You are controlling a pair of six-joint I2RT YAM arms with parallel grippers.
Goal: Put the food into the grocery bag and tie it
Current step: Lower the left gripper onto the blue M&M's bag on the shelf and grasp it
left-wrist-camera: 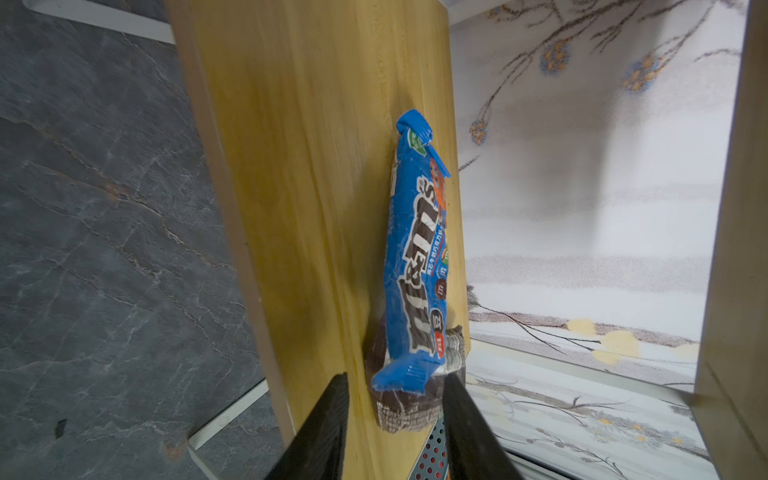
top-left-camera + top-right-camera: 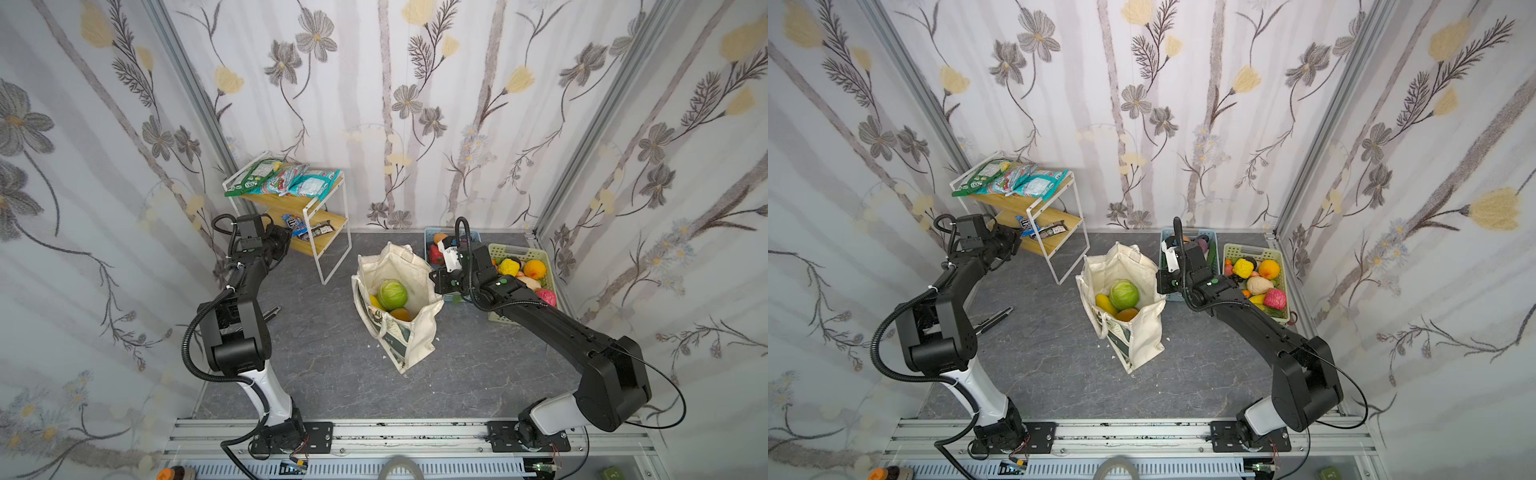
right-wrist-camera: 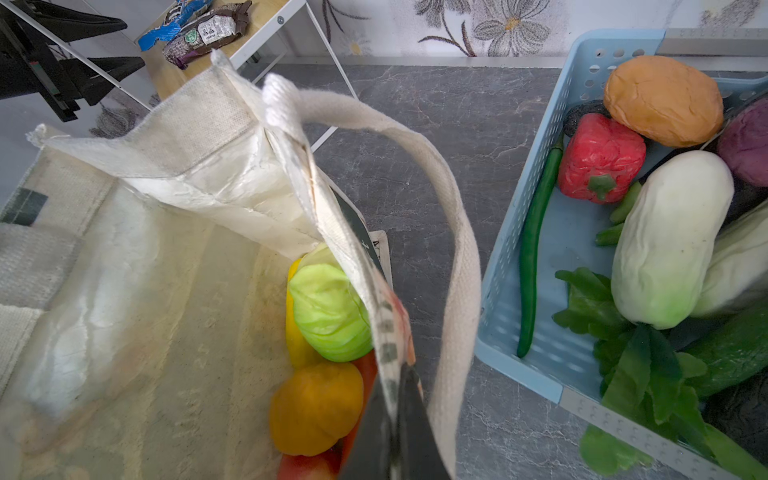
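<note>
Grocery bag (image 2: 422,332) upright and open at mid-table, green cabbage (image 2: 392,294) inside, in the right wrist view we see the right gripper (image 3: 395,386) pinched closed on its rim, the left wrist view shows us the left gripper (image 1: 397,376), jaws parted astride the blue snack packet (image 1: 415,249) on the lower shelf (image 1: 311,166)

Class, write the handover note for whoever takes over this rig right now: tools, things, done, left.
Tools: left tool open, astride one end of the blue packet on the lower shelf; no grip yet. Right tool shut on the rim of the bag.
Done: cabbage, yellow fruit and orange fruit lie in the bag.
Left: bag the packets, then tie the handles.
</note>
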